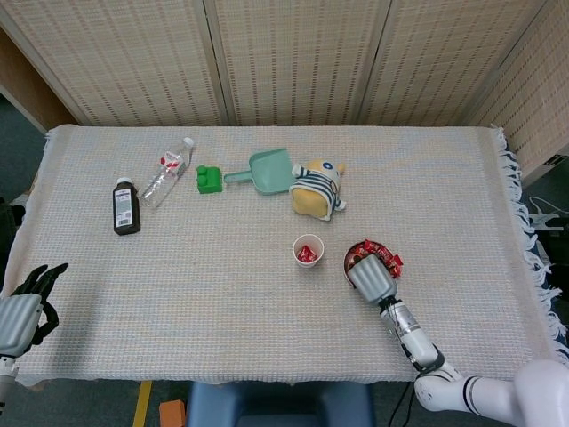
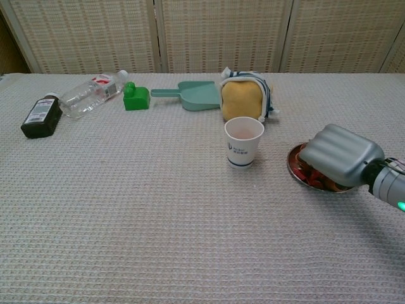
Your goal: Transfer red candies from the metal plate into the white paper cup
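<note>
Even, bright overhead light; soft faint shadows; both views sharp, no glare, slight wide-angle distortion

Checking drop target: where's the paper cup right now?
The paper cup stands right of table centre in the head view, just left of the metal plate and in front of the plush toy.

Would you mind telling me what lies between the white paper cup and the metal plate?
Nothing: between the white paper cup and the metal plate there is only bare tablecloth, clearest in the chest view.
</note>
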